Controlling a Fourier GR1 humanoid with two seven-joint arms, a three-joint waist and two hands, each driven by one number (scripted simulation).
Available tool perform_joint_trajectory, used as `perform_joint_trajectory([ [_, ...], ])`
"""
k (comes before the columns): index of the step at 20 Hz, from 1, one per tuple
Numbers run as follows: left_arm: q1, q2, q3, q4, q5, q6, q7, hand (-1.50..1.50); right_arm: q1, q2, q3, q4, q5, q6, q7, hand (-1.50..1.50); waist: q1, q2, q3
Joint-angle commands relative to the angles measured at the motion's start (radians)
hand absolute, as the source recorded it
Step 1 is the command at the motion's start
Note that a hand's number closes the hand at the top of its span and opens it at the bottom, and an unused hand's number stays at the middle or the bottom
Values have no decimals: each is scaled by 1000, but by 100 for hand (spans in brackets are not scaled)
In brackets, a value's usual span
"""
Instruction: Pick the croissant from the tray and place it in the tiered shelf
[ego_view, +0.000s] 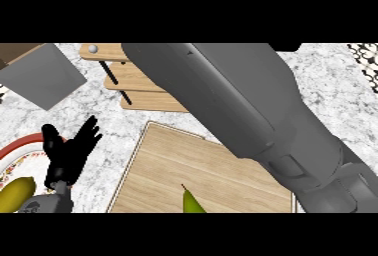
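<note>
1. Close to me lies the flat wooden tray (214, 175) with a pale rim. I use it as my marker for everything else.
2. At the near edge of the tray sits a green, pointed fruit (192, 202) with a dark stem tip. It looks like a pear. Only its top shows.
3. Left of the tray, my black left hand (68, 152) is up with its fingers spread and straight. It holds nothing. I think it just rests there, out of the way.
4. Left of that hand is a round plate with a red rim (18, 150). A yellow-green fruit (16, 194) lies on it.
5. My big grey right arm (251, 120) crosses over the tray, going from its near right corner to past its far edge. I think it is reaching to the shelf.
6. Beyond the tray stands the light wooden tiered shelf with black posts (140, 82).
7. My right hand is hidden, so I cannot tell if it holds anything.
8. I cannot see the croissant. It is not on the bare part of the tray. So I cannot say which way its long side points.
9. Far left of the shelf is a flat grey square thing (40, 75).
</note>
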Motion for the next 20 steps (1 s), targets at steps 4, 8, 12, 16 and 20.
perform_joint_trajectory([
  [4,36,3,-2,-10,2,-23,9,0,8,7,9,138,32,-106,-67,150,5,2,-2],
  [8,14,-21,-5,27,-23,6,-16,0,4,6,-43,201,59,-148,-167,150,-2,3,-2],
  [12,-43,-19,2,60,-20,5,18,0,-44,7,-73,242,14,-150,-209,150,-2,4,-2],
  [16,22,7,7,-39,-8,-14,47,0,-38,-6,-98,277,19,-143,-271,150,1,2,-1],
  [20,-16,-6,30,38,5,-21,10,0,-41,-6,-73,316,42,-94,-265,150,-6,3,-2],
])
